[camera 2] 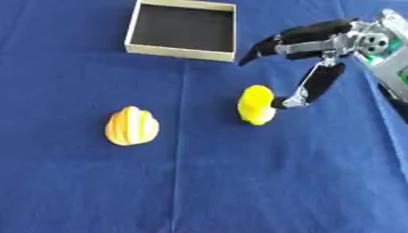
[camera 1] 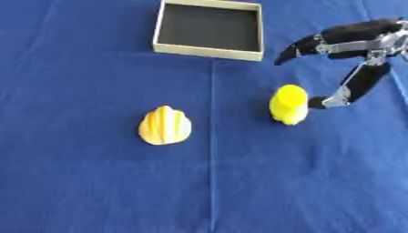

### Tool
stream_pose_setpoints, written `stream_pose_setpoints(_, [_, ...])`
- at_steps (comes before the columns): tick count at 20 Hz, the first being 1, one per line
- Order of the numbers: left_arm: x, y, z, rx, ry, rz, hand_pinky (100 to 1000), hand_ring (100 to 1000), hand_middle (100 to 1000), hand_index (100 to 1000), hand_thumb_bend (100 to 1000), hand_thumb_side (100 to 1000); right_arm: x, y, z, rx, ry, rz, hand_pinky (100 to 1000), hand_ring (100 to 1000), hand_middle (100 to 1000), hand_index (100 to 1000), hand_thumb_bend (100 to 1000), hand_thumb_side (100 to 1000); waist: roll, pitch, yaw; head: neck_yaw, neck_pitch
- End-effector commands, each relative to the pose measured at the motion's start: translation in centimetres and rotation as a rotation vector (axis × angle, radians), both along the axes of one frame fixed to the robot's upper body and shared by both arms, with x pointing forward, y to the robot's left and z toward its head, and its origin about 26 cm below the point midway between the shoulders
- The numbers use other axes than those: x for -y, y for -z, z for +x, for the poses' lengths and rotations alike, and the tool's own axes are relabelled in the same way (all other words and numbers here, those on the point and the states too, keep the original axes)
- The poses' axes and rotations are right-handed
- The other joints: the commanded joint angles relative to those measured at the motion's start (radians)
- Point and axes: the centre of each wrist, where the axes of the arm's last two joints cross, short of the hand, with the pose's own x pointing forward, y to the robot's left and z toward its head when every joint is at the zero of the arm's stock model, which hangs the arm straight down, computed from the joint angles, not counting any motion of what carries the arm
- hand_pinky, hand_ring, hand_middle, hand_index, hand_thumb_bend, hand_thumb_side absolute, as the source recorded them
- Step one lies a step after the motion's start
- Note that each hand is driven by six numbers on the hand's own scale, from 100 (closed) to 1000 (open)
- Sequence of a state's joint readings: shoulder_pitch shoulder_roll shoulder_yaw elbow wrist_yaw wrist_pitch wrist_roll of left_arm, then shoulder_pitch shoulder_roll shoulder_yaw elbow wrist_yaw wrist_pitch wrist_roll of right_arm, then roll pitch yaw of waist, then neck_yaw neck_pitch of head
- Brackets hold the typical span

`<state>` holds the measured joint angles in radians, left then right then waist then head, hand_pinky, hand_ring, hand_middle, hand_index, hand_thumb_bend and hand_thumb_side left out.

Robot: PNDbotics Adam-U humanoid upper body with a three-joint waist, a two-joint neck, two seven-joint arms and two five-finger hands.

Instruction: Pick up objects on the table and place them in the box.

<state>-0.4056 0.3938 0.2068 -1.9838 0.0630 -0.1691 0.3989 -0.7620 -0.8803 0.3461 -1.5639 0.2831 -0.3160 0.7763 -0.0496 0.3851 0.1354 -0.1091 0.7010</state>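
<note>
Blue cloth [camera 1: 79, 191] covers the whole table, with a straight crease running down its middle; on it, left of the crease, lies a rounded yellow-and-orange striped object [camera 1: 164, 125], well apart from everything else; at the far edge, just across the crease line, sits a shallow rectangular cardboard box with pale walls and a black floor [camera 1: 257, 32], nothing inside it; right of the crease and nearer than the box stands a bright yellow, smooth, upright object [camera 1: 288, 104], with open cloth between it and the box; the robot's right hand [camera 2: 318, 38], black with silver joints, comes in from the right edge, spread open, its upper fingers [camera 2: 259, 49] pointing toward the box corner, its lower digit reaching down so that its tip [camera 2: 280, 103] touches or nearly touches the yellow object's right side; it holds nothing.
</note>
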Motion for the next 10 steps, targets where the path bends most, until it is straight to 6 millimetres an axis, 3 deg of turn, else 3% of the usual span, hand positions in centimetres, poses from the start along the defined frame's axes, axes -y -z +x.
stream_pose_setpoints(1, [0.2, -0.8, -0.3, 0.028, 0.01, 0.012, 790, 770, 707, 782, 100, 711, 0.4, -0.6, 0.1, 0.005, 0.008, -0.035, 941, 1000, 919, 970, 344, 206, 0.003, -0.018, -0.001, -0.002, -0.005])
stream_pose_setpoints(10, [0.3, -0.8, -0.2, 0.027, 0.015, 0.005, 791, 771, 700, 782, 100, 715, 0.7, 1.2, 1.5, -0.059, 0.016, -0.059, 936, 1000, 908, 965, 330, 237, 0.005, -0.014, 0.002, -0.002, -0.004])
